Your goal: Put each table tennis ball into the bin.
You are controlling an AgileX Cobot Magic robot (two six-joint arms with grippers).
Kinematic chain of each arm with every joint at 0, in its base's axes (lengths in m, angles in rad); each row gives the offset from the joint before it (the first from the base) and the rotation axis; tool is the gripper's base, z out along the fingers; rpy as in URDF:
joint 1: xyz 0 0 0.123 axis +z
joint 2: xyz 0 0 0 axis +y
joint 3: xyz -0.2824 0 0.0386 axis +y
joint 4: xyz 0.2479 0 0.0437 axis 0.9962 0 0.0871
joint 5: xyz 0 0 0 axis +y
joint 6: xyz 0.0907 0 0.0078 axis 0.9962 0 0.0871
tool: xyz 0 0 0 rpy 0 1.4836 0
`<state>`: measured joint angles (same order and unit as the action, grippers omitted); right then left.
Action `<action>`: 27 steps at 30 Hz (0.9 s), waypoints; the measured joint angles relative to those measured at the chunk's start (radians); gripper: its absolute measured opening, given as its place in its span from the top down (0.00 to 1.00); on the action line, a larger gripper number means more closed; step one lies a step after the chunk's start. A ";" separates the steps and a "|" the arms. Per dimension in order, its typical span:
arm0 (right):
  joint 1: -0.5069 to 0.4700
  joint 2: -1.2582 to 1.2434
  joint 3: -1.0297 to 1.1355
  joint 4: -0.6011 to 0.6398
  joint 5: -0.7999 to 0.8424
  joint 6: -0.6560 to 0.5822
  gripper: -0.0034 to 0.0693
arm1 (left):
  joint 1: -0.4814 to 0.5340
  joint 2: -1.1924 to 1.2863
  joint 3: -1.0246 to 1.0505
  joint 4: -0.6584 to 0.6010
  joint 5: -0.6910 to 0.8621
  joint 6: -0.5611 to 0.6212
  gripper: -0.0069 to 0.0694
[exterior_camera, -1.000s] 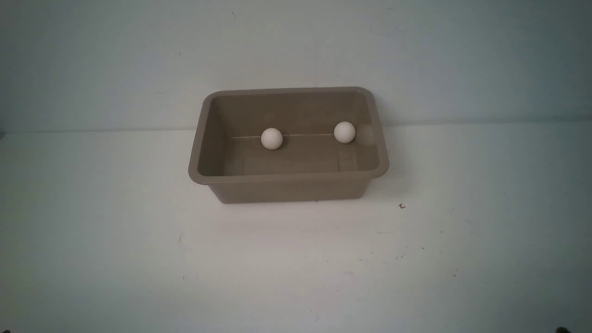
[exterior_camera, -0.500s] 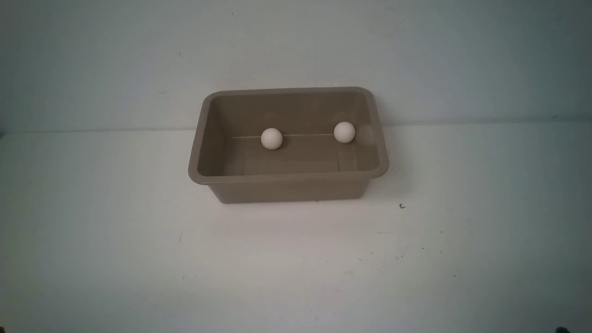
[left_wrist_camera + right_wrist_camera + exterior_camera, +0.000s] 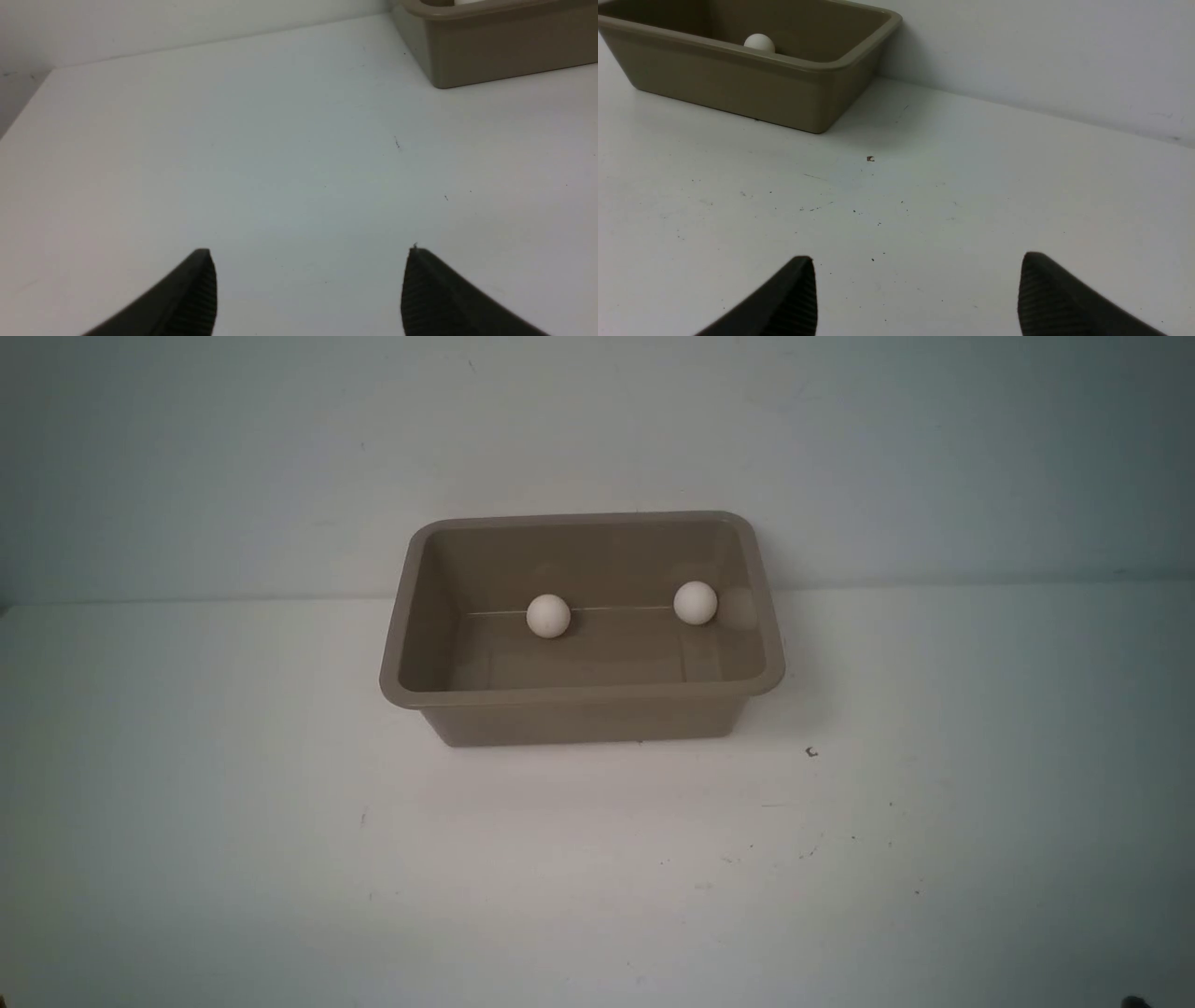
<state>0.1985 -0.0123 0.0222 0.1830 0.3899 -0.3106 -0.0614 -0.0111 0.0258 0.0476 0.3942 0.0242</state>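
The left tool [image 3: 308, 254] is spread wide with nothing between its two dark ribbed fingers [image 3: 198, 289], and it hangs over bare white tabletop [image 3: 261, 177]. The right tool [image 3: 915, 261] is likewise released, its fingers [image 3: 1045, 294] well apart and empty above a stretch of tabletop speckled with small dark marks. Neither tool touches anything. Farther out from both, toward the pale wall [image 3: 597, 429], stands the bin [image 3: 579, 717], a taupe-brown tub with rounded corners and a flared rim, set upright on the tabletop with its far side near the wall. Both table tennis balls lie inside it on the floor of the tub, close to the far inner wall: the left ball [image 3: 548, 615] sits near the middle, the right ball [image 3: 695, 603] nearer the right end, just beside that end wall, whose glossy surface carries a faint reflection of it. The two balls are apart from one another. From the right wrist only one ball shows above the bin's rim.
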 joint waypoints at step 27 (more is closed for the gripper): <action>-0.158 0.000 0.000 0.000 0.001 0.062 0.23 | 0.000 0.000 0.000 0.000 0.000 0.000 0.28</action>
<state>0.0402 -0.0123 0.0222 0.1830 0.3907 -0.2489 -0.0614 -0.0111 0.0258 0.0476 0.3942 0.0242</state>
